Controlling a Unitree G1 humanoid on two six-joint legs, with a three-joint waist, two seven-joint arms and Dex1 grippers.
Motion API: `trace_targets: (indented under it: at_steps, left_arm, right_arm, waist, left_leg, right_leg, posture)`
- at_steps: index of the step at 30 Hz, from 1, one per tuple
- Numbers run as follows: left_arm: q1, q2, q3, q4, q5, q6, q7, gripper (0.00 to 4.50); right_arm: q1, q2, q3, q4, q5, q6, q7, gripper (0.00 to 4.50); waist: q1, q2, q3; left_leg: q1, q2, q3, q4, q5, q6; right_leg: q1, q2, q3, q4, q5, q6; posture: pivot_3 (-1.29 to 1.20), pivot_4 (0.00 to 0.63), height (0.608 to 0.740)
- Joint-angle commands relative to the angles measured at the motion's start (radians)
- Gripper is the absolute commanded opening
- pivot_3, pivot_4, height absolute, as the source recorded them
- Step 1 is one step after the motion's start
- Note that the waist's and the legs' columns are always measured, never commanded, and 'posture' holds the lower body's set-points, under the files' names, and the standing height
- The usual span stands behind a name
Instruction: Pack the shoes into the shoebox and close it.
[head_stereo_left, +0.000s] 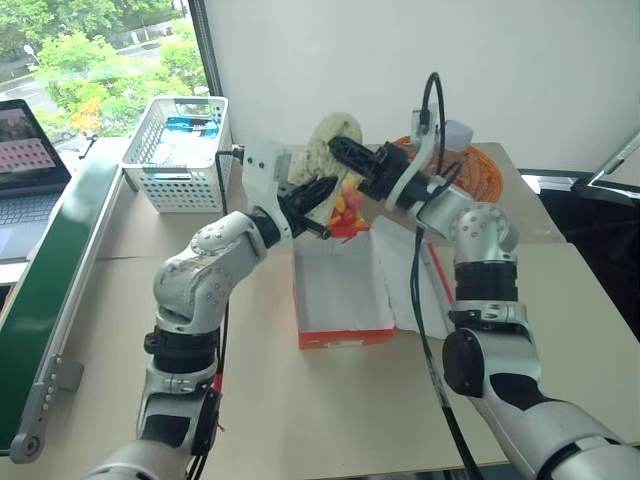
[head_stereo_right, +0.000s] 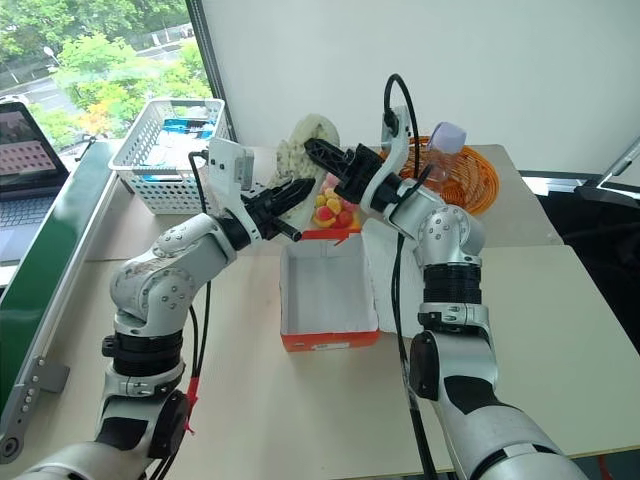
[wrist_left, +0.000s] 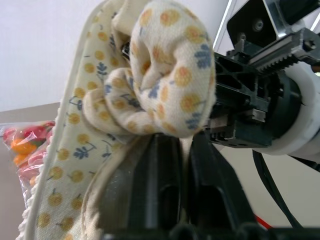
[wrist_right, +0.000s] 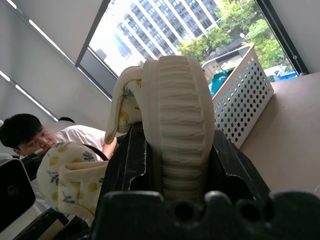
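A cream shoe printed with small yellow and blue flowers is held in the air above the far end of the shoebox, between the two arms. The right gripper has its fingers clenched on the shoe's ribbed pale sole, one finger on each side. The left gripper meets the same shoe from the other side; its fingers stand close together with the shoe's fabric bunched against them, and I cannot tell whether they are grasping it.

The shoebox sits open on the bench, white inside, red-orange on its near wall, its lid lying flat towards the right. Just beyond the box lies a bag of red and yellow sweets. A white lattice basket stands at the far left of the bench, an orange wicker tray at the far right, with a bottle in it. A person shows in the right wrist view.
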Motion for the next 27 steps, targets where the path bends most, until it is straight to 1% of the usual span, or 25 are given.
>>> trace_targets:
  at_steps: [1, 2, 3, 4, 5, 6, 7, 8, 9, 11, 12, 14, 15, 19, 21, 23, 27]
  left_arm:
    - [0.029, 0.088, 0.085, -0.129, -0.056, 0.050, -0.012, 2.03]
    - [0.045, 0.116, 0.118, -0.149, -0.095, 0.076, -0.023, 2.33]
    - [0.072, 0.168, 0.155, -0.178, -0.143, 0.108, -0.061, 2.72]
    - [0.091, 0.205, 0.179, -0.199, -0.179, 0.130, -0.084, 2.76]
    - [0.124, 0.274, 0.214, -0.218, -0.199, 0.150, -0.125, 2.76]
    - [0.145, 0.321, 0.235, -0.228, -0.212, 0.160, -0.149, 2.76]
    - [0.157, 0.350, 0.247, -0.233, -0.221, 0.165, -0.158, 2.76]
    - [0.181, 0.400, 0.267, -0.231, -0.223, 0.169, -0.180, 2.76]
    - [0.207, 0.448, 0.282, -0.227, -0.218, 0.168, -0.204, 2.76]
    - [0.237, 0.504, 0.287, -0.219, -0.209, 0.161, -0.225, 2.76]
    - [0.253, 0.517, 0.276, -0.208, -0.187, 0.147, -0.219, 2.76]
    - [0.268, 0.518, 0.249, -0.195, -0.151, 0.122, -0.196, 2.76]
    - [0.270, 0.515, 0.238, -0.194, -0.139, 0.114, -0.189, 2.76]
    - [0.273, 0.473, 0.205, -0.223, -0.134, 0.098, -0.162, 2.76]
    - [0.292, 0.446, 0.204, -0.250, -0.137, 0.093, -0.142, 2.76]
    - [0.306, 0.427, 0.208, -0.269, -0.140, 0.097, -0.118, 2.76]
    - [0.354, 0.401, 0.214, -0.307, -0.133, 0.092, -0.078, 2.76]
  right_arm:
    - [-0.063, -0.058, -0.016, -0.011, -0.031, -0.063, 0.019, 0.80]
    - [-0.077, -0.071, -0.016, -0.003, -0.038, -0.070, 0.021, 0.78]
    - [-0.096, -0.085, -0.017, 0.007, -0.044, -0.070, 0.020, 0.76]
    - [-0.109, -0.094, -0.019, 0.014, -0.046, -0.069, 0.021, 0.75]
    - [-0.130, -0.109, -0.015, 0.020, -0.055, -0.053, 0.013, 0.75]
    - [-0.144, -0.118, -0.011, 0.023, -0.063, -0.040, 0.007, 0.74]
    - [-0.152, -0.125, -0.008, 0.027, -0.068, -0.033, 0.004, 0.74]
    - [-0.175, -0.136, 0.003, 0.035, -0.071, 0.018, -0.012, 0.73]
    - [-0.198, -0.147, 0.031, 0.040, -0.087, 0.071, -0.029, 0.73]
    - [-0.235, -0.159, 0.070, 0.053, -0.098, 0.165, -0.036, 0.73]
    - [-0.248, -0.169, 0.146, 0.002, -0.131, 0.221, -0.037, 0.73]
    - [-0.269, -0.178, 0.250, -0.061, -0.145, 0.339, -0.013, 0.73]
    - [-0.278, -0.181, 0.274, -0.070, -0.145, 0.381, -0.002, 0.73]
    - [-0.296, -0.169, 0.340, 0.008, -0.156, 0.495, 0.037, 0.73]
    - [-0.287, -0.167, 0.377, 0.048, -0.176, 0.523, 0.052, 0.73]
    - [-0.281, -0.169, 0.380, 0.071, -0.185, 0.540, 0.057, 0.73]
    - [-0.239, -0.187, 0.475, 0.116, -0.264, 0.475, 0.098, 0.73]
  waist:
    - [0.000, 0.000, 0.000]
    - [0.001, 0.000, 0.000]
    - [0.000, 0.001, 0.001]
    - [-0.003, 0.001, 0.001]
    - [-0.006, 0.001, 0.001]
    - [-0.007, 0.002, 0.002]
    - [-0.011, 0.002, 0.002]
    - [-0.010, 0.003, 0.002]
    - [-0.010, 0.003, 0.002]
    - [-0.012, 0.003, 0.002]
    - [-0.012, 0.003, 0.002]
    - [-0.012, 0.003, 0.002]
    - [-0.012, 0.003, 0.002]
    - [-0.001, 0.003, 0.002]
    - [0.005, 0.003, 0.002]
    - [0.006, 0.003, 0.002]
    - [0.005, 0.003, 0.002]
  left_leg:
    - [0.000, 0.000, 0.000, 0.000, 0.000, 0.000]
    - [0.000, 0.000, 0.000, 0.000, 0.000, 0.000]
    - [0.000, 0.000, 0.000, 0.000, 0.000, 0.000]
    - [0.000, 0.000, 0.000, 0.000, 0.000, 0.000]
    - [0.000, 0.000, 0.000, 0.000, 0.000, 0.000]
    - [0.000, 0.000, 0.000, 0.000, 0.000, 0.000]
    - [0.000, 0.000, 0.000, 0.000, 0.000, 0.000]
    - [0.000, 0.000, 0.000, 0.000, 0.000, 0.000]
    - [0.000, 0.000, 0.000, 0.000, 0.000, 0.000]
    - [0.000, 0.000, 0.000, 0.000, 0.000, 0.000]
    - [0.000, 0.000, 0.000, 0.000, 0.000, 0.000]
    - [0.000, 0.000, 0.000, 0.000, 0.000, 0.000]
    - [0.000, 0.000, 0.000, 0.000, 0.000, 0.000]
    - [0.000, 0.000, 0.000, 0.000, 0.000, 0.000]
    - [0.000, 0.000, 0.000, 0.000, 0.000, 0.000]
    - [0.000, 0.000, 0.000, 0.000, 0.000, 0.000]
    - [-0.001, 0.000, 0.000, 0.000, 0.000, 0.000]
  right_leg:
    - [0.000, 0.000, 0.000, 0.000, 0.000, 0.000]
    - [0.000, 0.000, 0.000, 0.000, 0.000, 0.000]
    - [0.000, 0.000, 0.000, 0.000, 0.000, 0.000]
    - [0.000, 0.000, 0.000, 0.000, 0.000, 0.000]
    - [0.000, 0.000, 0.000, 0.000, 0.000, 0.000]
    - [0.000, 0.000, 0.000, 0.000, 0.000, 0.000]
    - [-0.001, 0.000, 0.000, 0.000, 0.000, 0.000]
    - [-0.001, 0.000, 0.000, 0.000, 0.000, 0.000]
    - [-0.001, 0.000, 0.000, 0.000, 0.000, 0.000]
    - [-0.001, 0.000, 0.000, 0.000, 0.000, -0.001]
    - [-0.001, 0.000, 0.000, 0.001, -0.001, -0.001]
    - [-0.001, 0.000, 0.000, 0.000, -0.001, -0.001]
    - [-0.001, 0.000, 0.000, 0.000, -0.001, -0.001]
    - [-0.001, 0.000, -0.001, 0.000, -0.001, -0.001]
    - [-0.001, 0.000, -0.001, 0.000, -0.001, -0.001]
    - [-0.001, 0.000, -0.001, 0.000, -0.001, -0.001]
    - [-0.001, 0.000, -0.001, 0.000, -0.001, -0.001]
  posture:
    - [0.00, 0.150, 0.740]
    - [0.00, 0.150, 0.740]
    - [0.00, 0.150, 0.740]
    - [0.00, 0.150, 0.740]
    - [0.00, 0.150, 0.740]
    - [0.00, 0.150, 0.740]
    - [0.00, 0.150, 0.740]
    - [0.00, 0.150, 0.740]
    - [0.00, 0.150, 0.740]
    - [0.00, 0.150, 0.740]
    - [0.00, 0.150, 0.740]
    - [0.00, 0.150, 0.740]
    - [0.00, 0.150, 0.740]
    - [0.00, 0.150, 0.740]
    - [0.00, 0.150, 0.740]
    - [0.00, 0.150, 0.740]
    - [0.00, 0.150, 0.740]
